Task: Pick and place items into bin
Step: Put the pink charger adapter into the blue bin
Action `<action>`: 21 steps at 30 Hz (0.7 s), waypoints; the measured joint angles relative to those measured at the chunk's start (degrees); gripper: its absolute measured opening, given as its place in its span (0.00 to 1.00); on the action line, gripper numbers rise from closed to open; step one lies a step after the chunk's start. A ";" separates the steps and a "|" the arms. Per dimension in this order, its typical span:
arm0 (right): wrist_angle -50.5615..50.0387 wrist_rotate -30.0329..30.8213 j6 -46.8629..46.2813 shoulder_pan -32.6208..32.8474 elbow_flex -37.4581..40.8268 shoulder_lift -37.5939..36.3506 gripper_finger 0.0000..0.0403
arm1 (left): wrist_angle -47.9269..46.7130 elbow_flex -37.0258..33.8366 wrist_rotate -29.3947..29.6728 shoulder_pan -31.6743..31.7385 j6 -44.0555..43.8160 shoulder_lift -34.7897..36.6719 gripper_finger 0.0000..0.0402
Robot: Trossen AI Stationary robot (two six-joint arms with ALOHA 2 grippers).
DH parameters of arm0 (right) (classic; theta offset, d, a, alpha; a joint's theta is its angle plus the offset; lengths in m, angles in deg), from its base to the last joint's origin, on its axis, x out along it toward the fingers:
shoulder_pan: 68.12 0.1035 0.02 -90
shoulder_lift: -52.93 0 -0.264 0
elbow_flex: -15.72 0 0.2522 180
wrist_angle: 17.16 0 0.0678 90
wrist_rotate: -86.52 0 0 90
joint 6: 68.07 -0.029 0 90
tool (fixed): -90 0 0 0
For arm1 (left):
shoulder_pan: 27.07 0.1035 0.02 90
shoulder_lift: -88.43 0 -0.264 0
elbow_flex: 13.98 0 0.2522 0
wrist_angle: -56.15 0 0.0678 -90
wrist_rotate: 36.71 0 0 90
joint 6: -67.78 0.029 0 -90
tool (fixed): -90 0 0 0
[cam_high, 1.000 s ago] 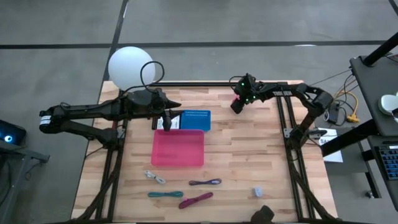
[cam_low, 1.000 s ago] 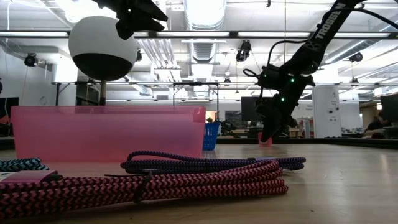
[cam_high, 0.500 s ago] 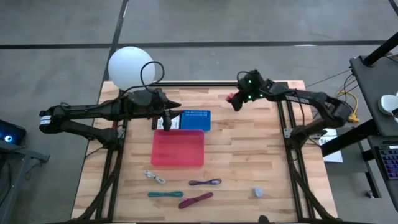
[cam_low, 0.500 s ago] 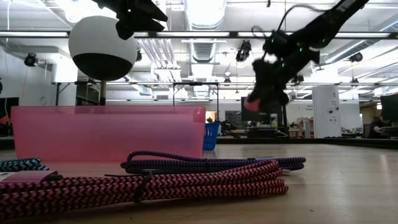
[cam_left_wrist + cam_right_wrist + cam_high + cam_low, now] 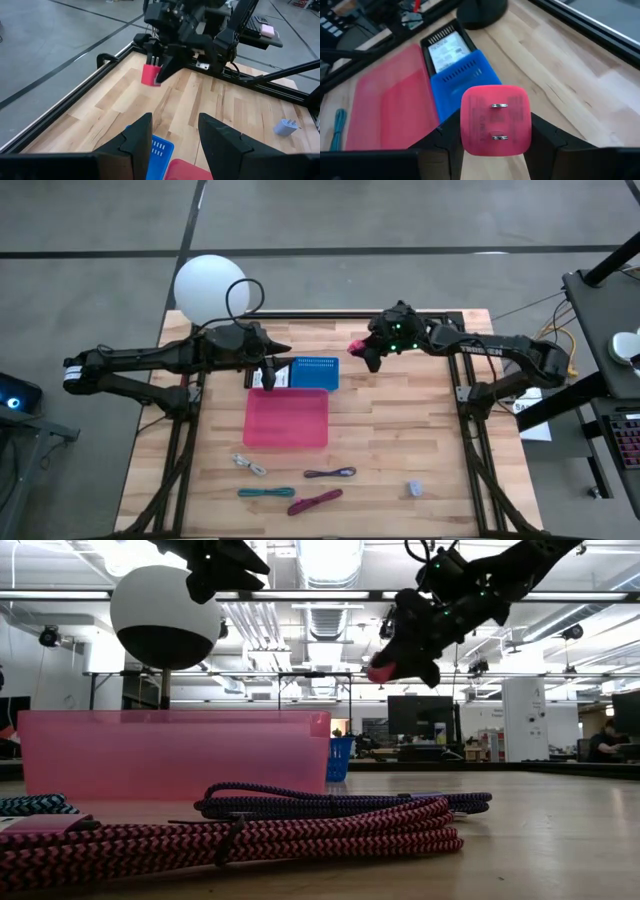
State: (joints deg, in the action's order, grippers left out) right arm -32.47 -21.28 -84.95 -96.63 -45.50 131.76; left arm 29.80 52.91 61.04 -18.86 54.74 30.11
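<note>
My right gripper (image 5: 363, 351) is shut on a small pink cube (image 5: 356, 345) with two metal prongs (image 5: 496, 121). It hangs in the air over the far middle of the table, right of a blue basket (image 5: 314, 372). The pink bin (image 5: 286, 418) stands just nearer than the basket. My left gripper (image 5: 268, 375) is open and hovers over the bin's far left corner. White (image 5: 249, 465), teal (image 5: 265, 492), purple (image 5: 330, 473) and magenta (image 5: 315, 501) cords and a grey-blue lump (image 5: 415, 488) lie on the near part of the table. My right gripper pinches the pink cube between its two fingers (image 5: 547, 145), which sit on two opposite side faces (image 5: 466, 125). The pronged face points back toward the wrist. The fingers slant down from the table's right. The cube is lifted clear, high above the table (image 5: 383, 668).
A white globe lamp (image 5: 208, 285) stands at the far left corner. A white-labelled flat thing (image 5: 445, 49) lies against the basket's left side. Black frame rails (image 5: 330, 314) run along the far and side edges. Bare wood (image 5: 400, 420) lies between the bin and the right rail.
My right gripper, holding the pink cube, has risen from table height near the far right. It has swung toward the table's left, closer to the blue basket. The cube has gone from resting on the wood to hanging clear in the air. My left arm has kept still.
</note>
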 joint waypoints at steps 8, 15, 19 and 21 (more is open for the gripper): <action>1.12 -0.10 -0.31 1.86 -4.13 5.74 0.34 | 0.01 0.00 0.00 0.00 -0.07 0.00 0.36; -6.95 -0.22 7.22 4.09 -13.55 12.90 0.34 | 0.04 0.00 0.00 0.00 -0.09 0.00 0.36; -12.73 -0.15 11.65 4.86 -18.88 17.96 0.34 | 0.02 0.00 0.00 0.00 -0.08 0.00 0.36; -13.85 -0.12 13.06 5.32 -20.98 20.32 0.34 | 0.03 0.00 0.00 0.00 -0.07 0.00 0.36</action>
State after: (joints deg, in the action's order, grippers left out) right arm -46.33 -21.40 -71.89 -91.31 -66.48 152.08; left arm 29.83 52.91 61.04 -18.86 54.68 30.11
